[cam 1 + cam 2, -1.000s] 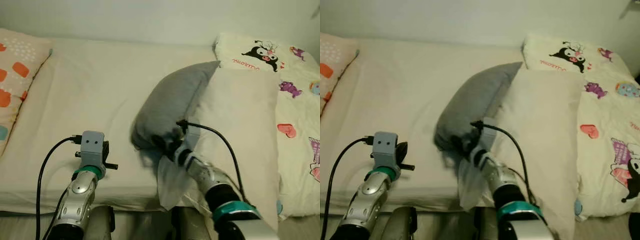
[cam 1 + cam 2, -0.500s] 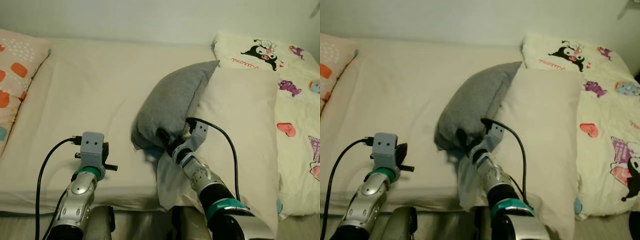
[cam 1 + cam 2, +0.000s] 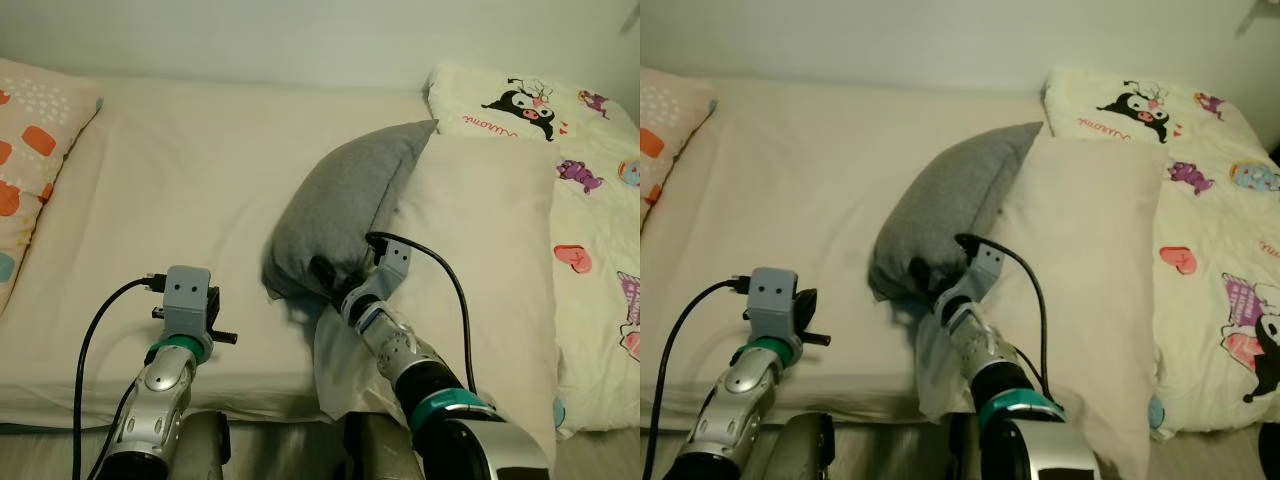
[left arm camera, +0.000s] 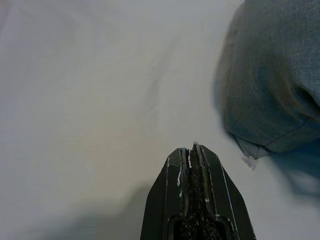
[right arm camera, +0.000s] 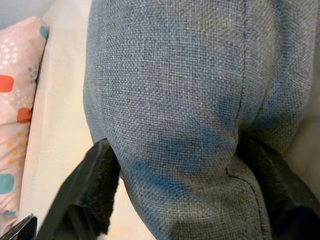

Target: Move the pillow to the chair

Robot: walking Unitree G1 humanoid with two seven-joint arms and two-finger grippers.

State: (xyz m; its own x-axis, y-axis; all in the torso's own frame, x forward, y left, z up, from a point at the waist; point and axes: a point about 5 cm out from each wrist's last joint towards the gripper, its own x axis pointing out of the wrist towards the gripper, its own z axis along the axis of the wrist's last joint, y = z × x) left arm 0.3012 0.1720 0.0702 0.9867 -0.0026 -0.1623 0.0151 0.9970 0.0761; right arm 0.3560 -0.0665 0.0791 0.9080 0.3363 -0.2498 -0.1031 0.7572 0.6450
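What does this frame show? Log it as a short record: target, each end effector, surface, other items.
target: grey pillow, propped against a cream pillow
right end effector: fingers on both sides of the grey pillow's lower corner, pressing into the fabric
left end effector: fingers together, over bare sheet, apart from the pillow
surface: bed with cream sheet
other items: patterned pillow on the left; cartoon-print bedding on the right

Head pair looking down over the bed [image 3: 180, 170]; wrist views close along each arm, sharing the grey pillow [image 5: 170, 95].
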